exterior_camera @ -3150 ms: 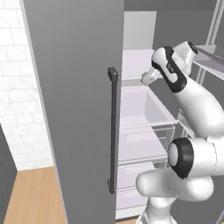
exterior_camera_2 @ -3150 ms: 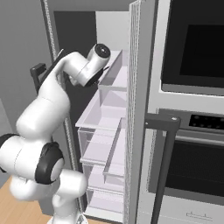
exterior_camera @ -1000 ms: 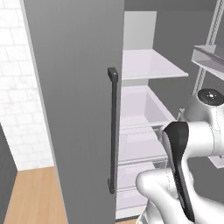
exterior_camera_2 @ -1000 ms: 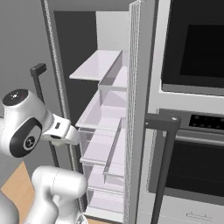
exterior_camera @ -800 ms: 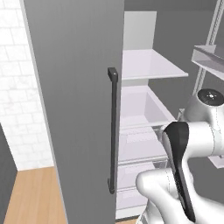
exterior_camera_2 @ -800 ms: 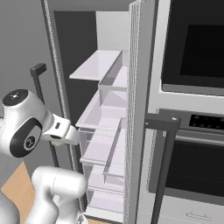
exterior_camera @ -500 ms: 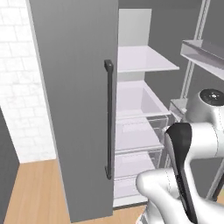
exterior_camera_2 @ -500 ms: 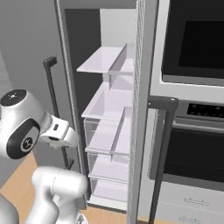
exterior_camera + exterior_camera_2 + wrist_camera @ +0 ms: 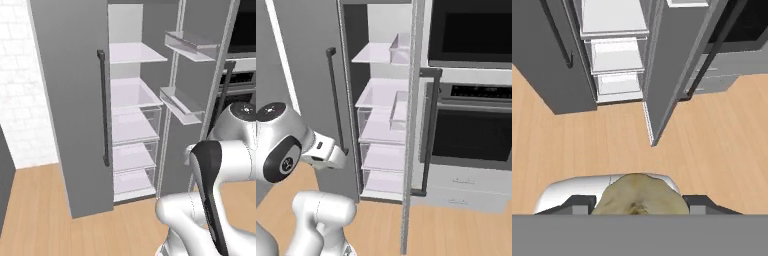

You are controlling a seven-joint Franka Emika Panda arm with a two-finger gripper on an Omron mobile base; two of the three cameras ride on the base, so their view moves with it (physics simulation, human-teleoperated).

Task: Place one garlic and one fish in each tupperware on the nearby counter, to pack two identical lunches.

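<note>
The pincer [image 9: 637, 207] is clamped on a garlic [image 9: 638, 194], a pale knobbly bulb sitting between the two dark fingertips at the bottom of the hand view. Below it lies the wooden floor [image 9: 712, 150], with the open fridge [image 9: 131, 115] and its door [image 9: 411, 125] ahead. An oven [image 9: 476, 125] stands just beside the fridge.

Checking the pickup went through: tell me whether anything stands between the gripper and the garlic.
Nothing visible does. In the hand view the garlic sits right between the dark fingers of the gripper, apparently gripped. Ahead of it lie wooden floor and the edge of the open fridge door.
</note>
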